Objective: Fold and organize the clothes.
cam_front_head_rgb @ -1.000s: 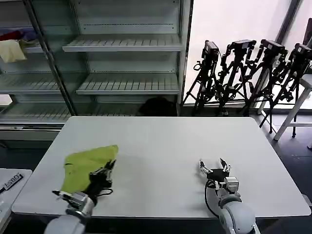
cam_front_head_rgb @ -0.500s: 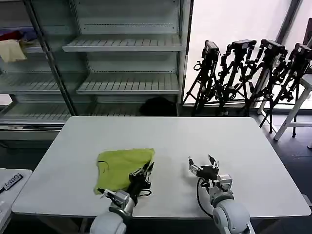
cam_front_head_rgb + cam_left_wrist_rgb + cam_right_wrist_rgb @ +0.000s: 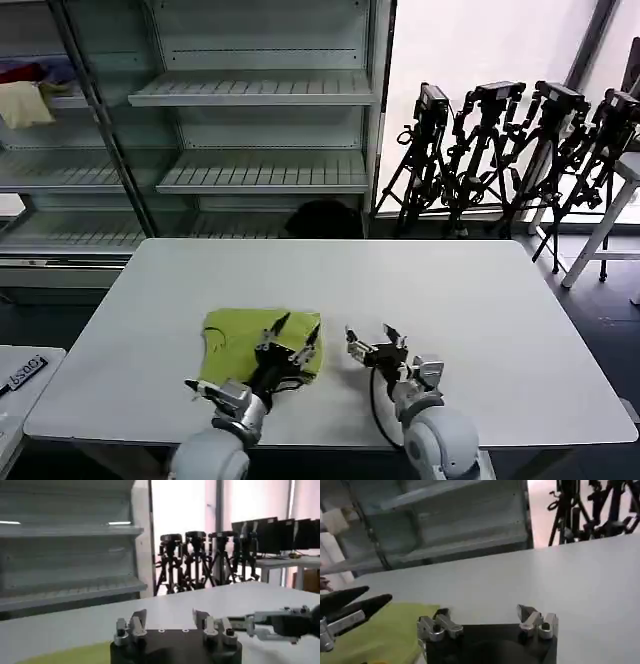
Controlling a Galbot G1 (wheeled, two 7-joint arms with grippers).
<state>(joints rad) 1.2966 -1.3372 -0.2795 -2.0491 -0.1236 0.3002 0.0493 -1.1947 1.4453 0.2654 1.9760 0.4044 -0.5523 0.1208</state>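
- Hovering low over the near edge of the lime yellow-green T-shirt (image 3: 258, 343), left gripper (image 3: 296, 337) with its dark fingers (image 3: 277, 325) spread apart and clasping nothing.
- Seen from the left wrist: same two fingers (image 3: 137, 621) parted, only a sliver of the shirt (image 3: 70, 655) visible beside the gripper body, white table (image 3: 80, 625) stretching ahead.
- Just beside it toward the table's middle, right gripper (image 3: 371, 340), likewise low over the bare tabletop, jaws wide and holding nothing.
- From the right wrist: metal fingertips (image 3: 438, 626) well separated over plain white surface, with the yellow-green cloth (image 3: 380, 635) lying off to one side and the left gripper's black fingers (image 3: 355, 602) reaching in over it.
- Lying as a compact folded bundle on the white table (image 3: 480, 300), toward the near-left part, the shirt with a rounded opening at its left edge; whether neck or sleeve cannot be told.
- Apart, no contact visible between the two grippers; whether the left fingers touch the fabric cannot be told.
- Standing behind the table, pale shelving (image 3: 260, 130) with slatted shelves; on its far-left upper shelf, a cream cloth (image 3: 24, 103) and a red cloth (image 3: 22, 73).
- Leaning by the bright window at the right, a row of black tripods (image 3: 500, 150).
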